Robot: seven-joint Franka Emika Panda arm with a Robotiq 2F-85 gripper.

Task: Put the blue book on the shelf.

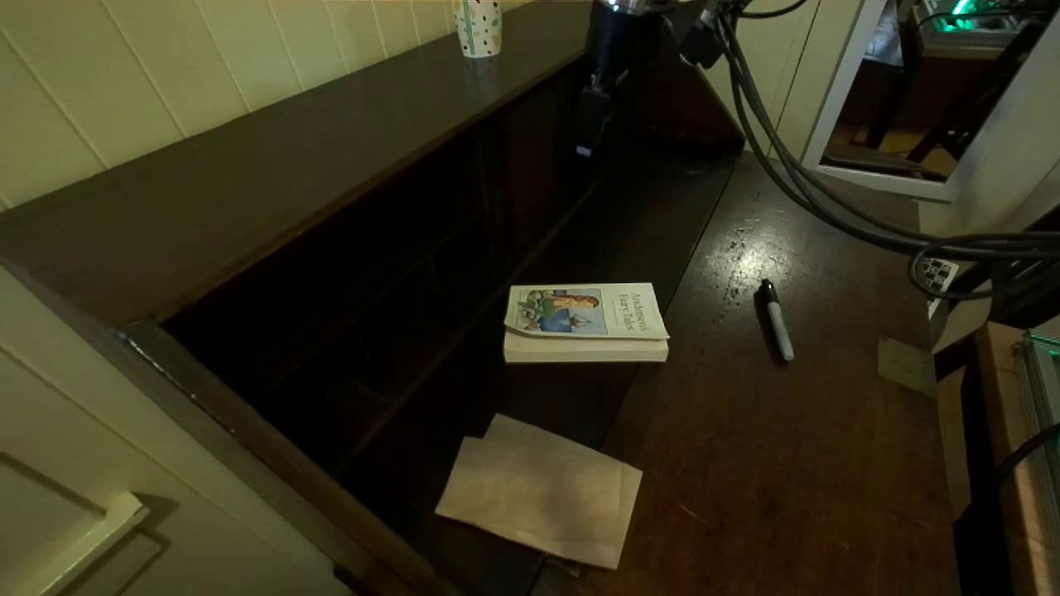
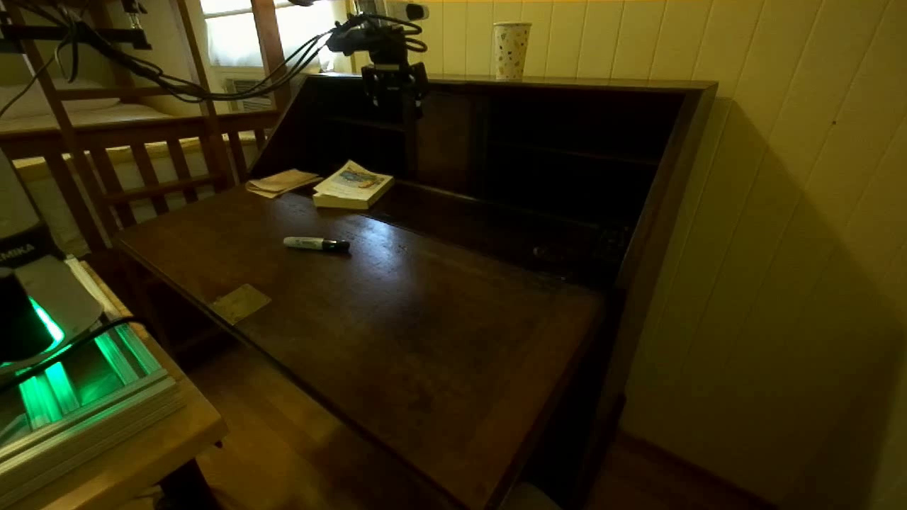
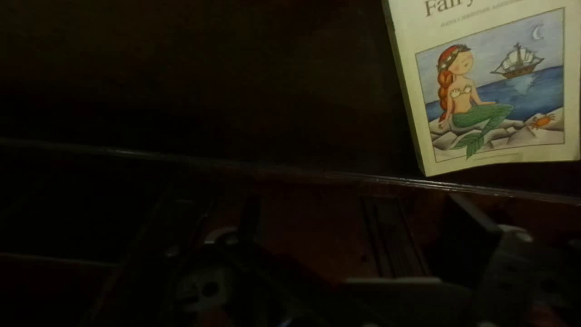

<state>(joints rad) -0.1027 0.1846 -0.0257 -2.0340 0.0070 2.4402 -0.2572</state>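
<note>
- Hanging in the upper middle of the frame in an exterior view, in front of the shelf (image 2: 446, 134), the tool (image 3: 361, 215) has its fingers spread wide; in the wrist view only dark wood shows between them, so it seems to hold nothing.
- The blue book cannot be made out for certain in any view; pale flecks (image 2: 540, 250) at the right of the frame in an exterior view may or may not be part of it.
- Progress, as a guess: no view plainly shows the book on the shelf, so the task cannot be called done. If it is in there, only backing away is left; if not, finding, gripping and placing all remain.
- The shelf is dark-brown wood, flat and faintly glossy on top; the tabletop (image 2: 425, 340) is brown wood, scuffed where light catches it.
- Mid-frame lies a thick white book (image 1: 584, 323), its cover edge curling; below it, creased tan paper sheets (image 1: 542, 497); to its right, a smooth, rounded pen (image 1: 778, 323).
</note>
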